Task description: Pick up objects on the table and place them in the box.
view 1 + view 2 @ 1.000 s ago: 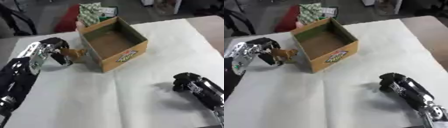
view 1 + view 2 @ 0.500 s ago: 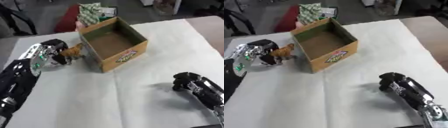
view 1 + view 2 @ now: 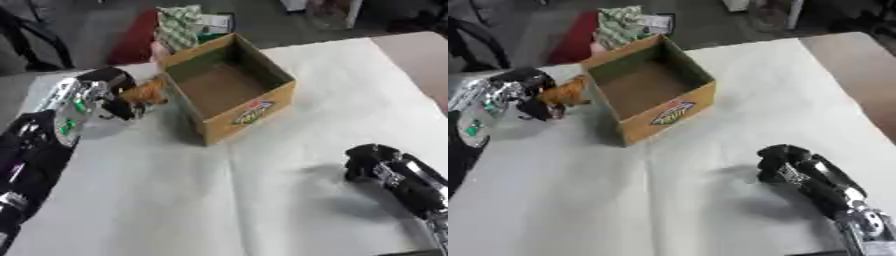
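Left hand [image 3: 103,90] is gripping a small orange toy [image 3: 566,92] in its fingers, just left of the open cardboard box [image 3: 229,92]. Right hand [image 3: 785,162] is hovering curled near right above the desk [image 3: 262,200], holding nothing. Green packet [image 3: 181,20] is lying behind the box.

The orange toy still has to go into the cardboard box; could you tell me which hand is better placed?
Probably the left hand: it already holds the orange toy beside the cardboard box. The right hand hovers curled, farther away.
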